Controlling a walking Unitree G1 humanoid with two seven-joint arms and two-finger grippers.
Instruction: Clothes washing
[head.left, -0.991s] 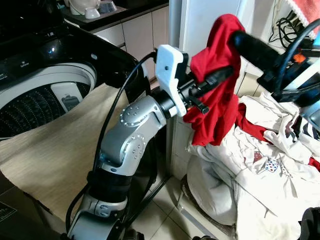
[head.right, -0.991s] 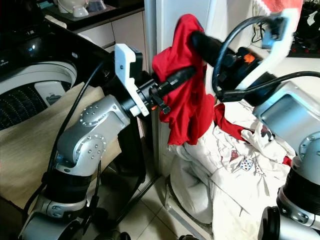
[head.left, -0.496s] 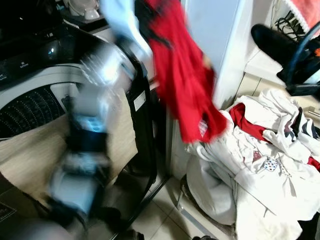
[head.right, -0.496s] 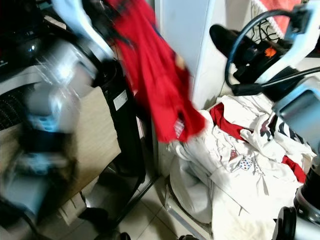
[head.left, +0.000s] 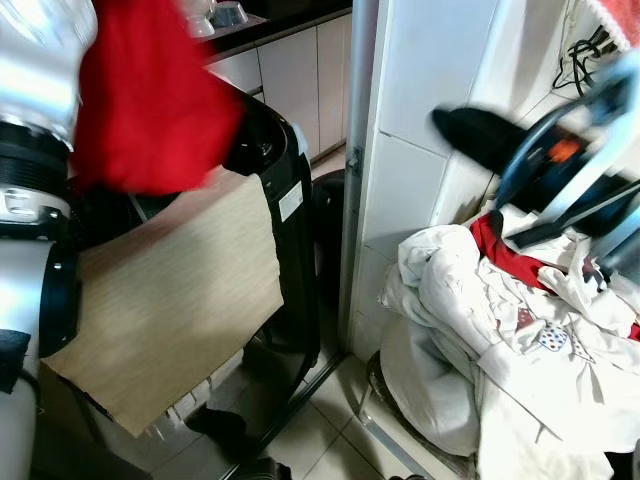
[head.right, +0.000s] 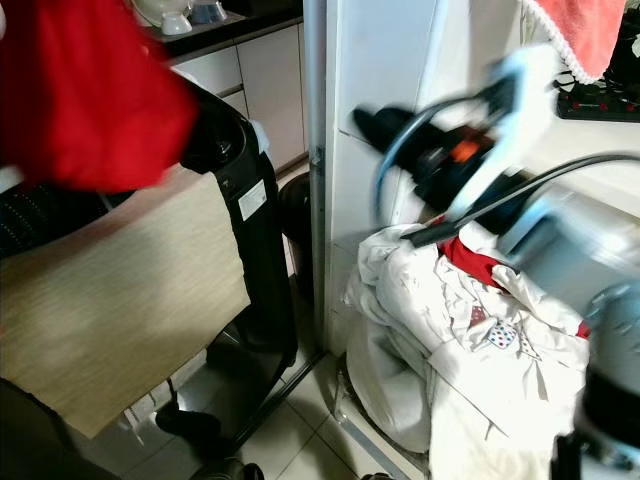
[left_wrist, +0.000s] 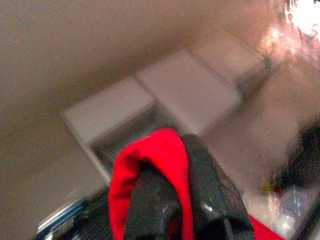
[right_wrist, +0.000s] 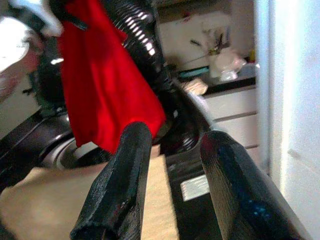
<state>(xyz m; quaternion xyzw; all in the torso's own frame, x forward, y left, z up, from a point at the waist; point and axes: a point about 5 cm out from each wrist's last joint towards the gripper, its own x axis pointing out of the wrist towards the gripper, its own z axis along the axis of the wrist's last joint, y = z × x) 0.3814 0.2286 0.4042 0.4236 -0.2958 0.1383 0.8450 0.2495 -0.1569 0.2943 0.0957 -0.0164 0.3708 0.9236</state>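
1. White wall tiles (head.left: 430, 90) are filling the background, with a black top-loading washing machine (head.left: 285, 190) standing to the robot's left and pale floor tiles (head.left: 320, 440) lying below.
2. A beige cloth (head.left: 170, 290) is hanging down over the front of the washing machine.
3. The left gripper (left_wrist: 175, 200) is holding a red garment (head.left: 150, 100) up over the washing machine; its black fingers (left_wrist: 210, 185) are pinching a fold of the red fabric between them.
4. The red garment is dangling above the machine's opening, clear of the beige cloth.
5. The right gripper (right_wrist: 175, 175) is hovering near the tiled wall, above the laundry pile, its fingers (right_wrist: 125, 170) standing spread apart with nothing between them.
6. A heap of white clothes (head.left: 500, 360) is sitting to the robot's right against the wall, with another red piece (head.left: 500, 245) showing among it.
7. Kitchen cabinets (head.left: 290, 70) are standing behind the washing machine.
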